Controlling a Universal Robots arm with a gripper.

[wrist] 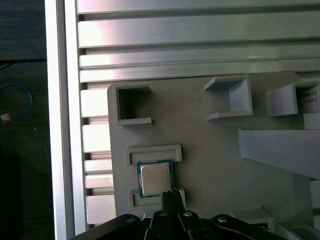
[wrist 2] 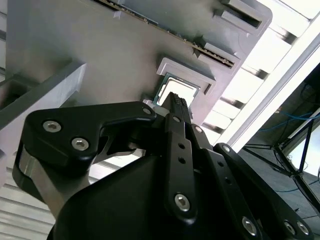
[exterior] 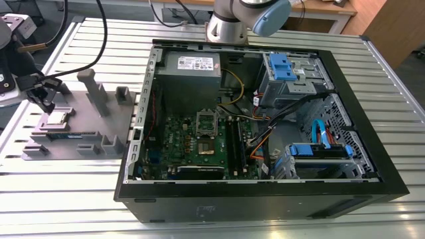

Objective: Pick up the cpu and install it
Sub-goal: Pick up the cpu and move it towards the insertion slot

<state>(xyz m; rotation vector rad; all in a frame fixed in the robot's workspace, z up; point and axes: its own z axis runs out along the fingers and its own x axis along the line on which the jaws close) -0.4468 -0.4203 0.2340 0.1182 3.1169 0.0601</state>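
Showing the pickup step, not yet done: the end effector [exterior: 47, 104], fingers pressed together and holding nothing, hangs just above the cpu [wrist: 155, 178]. The cpu lies flat in a square recess of the grey tray [exterior: 86, 117] at the exterior view's left, well apart from the open computer case [exterior: 345, 149]. A grasp would likely call for parting the fingers to straddle the chip's edges. The cpu's top is smooth bright metal with a thin green rim, the tray is matte moulded plastic, and the desk [exterior: 66, 199] is ribbed aluminium.

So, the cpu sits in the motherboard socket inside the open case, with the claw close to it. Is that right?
No. The cpu lies in a pocket of the grey holder plate instead, as the first wrist view shows; the claw is close to it.
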